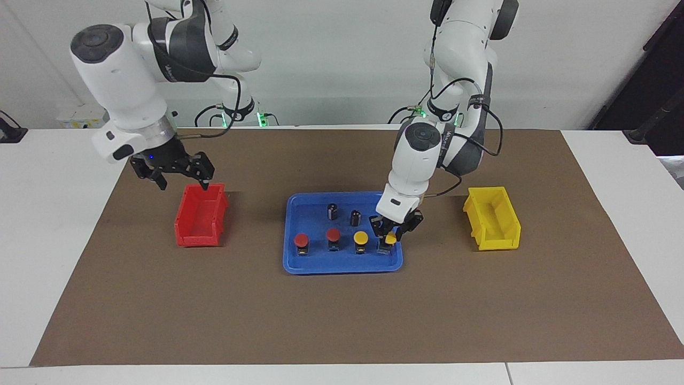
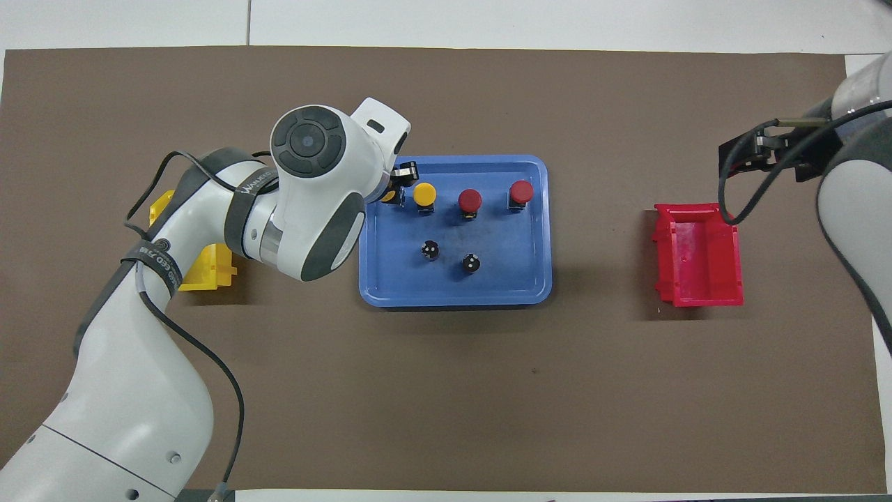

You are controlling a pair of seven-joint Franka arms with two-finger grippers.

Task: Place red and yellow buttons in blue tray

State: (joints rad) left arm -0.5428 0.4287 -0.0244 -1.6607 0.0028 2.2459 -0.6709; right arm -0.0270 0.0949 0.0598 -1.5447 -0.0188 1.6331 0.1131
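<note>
Facing view: left gripper (image 1: 391,233) clamped on last yellow mushroom-cap push-button w/ short black body (image 1: 390,239), low in the wide flat blue plastic tray (image 1: 342,266), at the end of the row w/ the other yellow button (image 1: 361,237) & two red buttons (image 1: 317,238), near the rim toward the left arm's end. Risk, imo: release while tilted or not fully seated → top-heavy button tips, or rolls on its round cap into the low rim; fingers may also clip the neighbouring button on exit. Caps smooth, glossy, domed; tray slick w/ rounded corners. Right gripper (image 1: 179,175) moves up and away from the small deep red bin (image 1: 201,215), jaws wide apart, empty.
</note>
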